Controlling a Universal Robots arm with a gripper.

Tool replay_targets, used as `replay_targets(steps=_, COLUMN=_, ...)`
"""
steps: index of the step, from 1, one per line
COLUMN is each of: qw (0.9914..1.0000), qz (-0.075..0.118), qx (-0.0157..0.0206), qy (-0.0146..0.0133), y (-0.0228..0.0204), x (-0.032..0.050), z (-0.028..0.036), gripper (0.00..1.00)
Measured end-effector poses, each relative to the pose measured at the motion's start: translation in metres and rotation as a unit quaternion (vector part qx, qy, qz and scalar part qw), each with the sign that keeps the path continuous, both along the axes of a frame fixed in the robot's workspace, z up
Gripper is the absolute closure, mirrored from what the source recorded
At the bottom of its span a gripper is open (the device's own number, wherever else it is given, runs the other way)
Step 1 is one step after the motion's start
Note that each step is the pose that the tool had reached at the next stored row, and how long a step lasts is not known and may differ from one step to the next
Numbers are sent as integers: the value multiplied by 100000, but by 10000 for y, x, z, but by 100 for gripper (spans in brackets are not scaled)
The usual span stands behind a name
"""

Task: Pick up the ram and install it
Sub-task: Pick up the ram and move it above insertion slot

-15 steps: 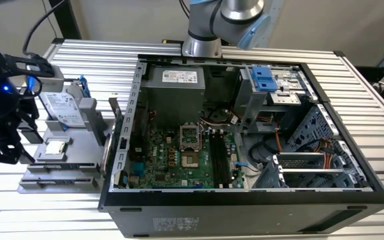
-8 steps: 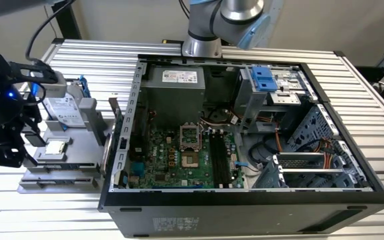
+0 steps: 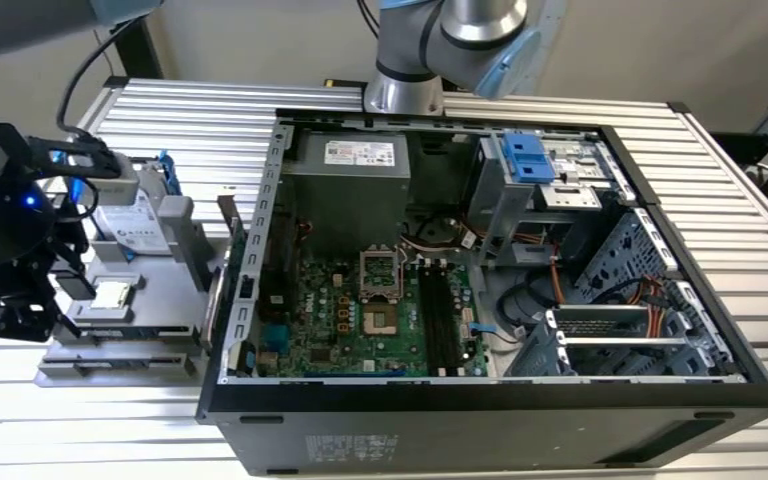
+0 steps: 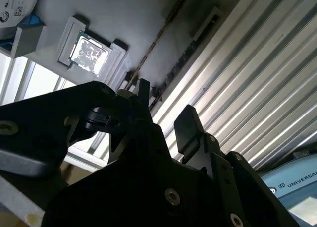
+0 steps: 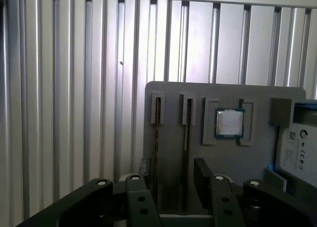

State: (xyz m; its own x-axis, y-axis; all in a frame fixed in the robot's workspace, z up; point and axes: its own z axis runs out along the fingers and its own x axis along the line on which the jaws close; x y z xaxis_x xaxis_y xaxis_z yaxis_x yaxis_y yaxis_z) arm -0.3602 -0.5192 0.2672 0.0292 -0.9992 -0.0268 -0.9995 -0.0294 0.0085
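Pincer: your gripper [image 5: 168, 175] has its fingers apart and clamps nothing. In the exterior view it hangs at the exterior view's left, outside the computer case [image 3: 491, 430].
Ram: the ram [image 5: 157, 138] stands on edge in a slot of the grey holder [image 5: 257, 93], not yet lifted. You see its thin edge running toward the gap between the fingers.
Neighbour: a second stick [image 5: 187, 138] stands on edge in the next slot, just beside the ram and parallel to it.
Contact: you cannot tell whether either finger touches a stick.
Holder's other parts: a processor chip [image 5: 229, 123] lies flat in a square recess beside the sticks, and a hard drive [image 5: 297, 150] sits past it.
Case: it lies open on the slatted metal table [image 3: 731, 170]. Its motherboard [image 3: 344, 320] is exposed, with long black slots [image 3: 438, 315] beside the processor socket [image 3: 381, 270].
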Motion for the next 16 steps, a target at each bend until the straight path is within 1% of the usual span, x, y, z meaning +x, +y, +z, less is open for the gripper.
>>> replay_targets(steps=16, qw=100000, qz=-3, qx=-1, qy=-7, y=0, x=0, z=-229, gripper=0)
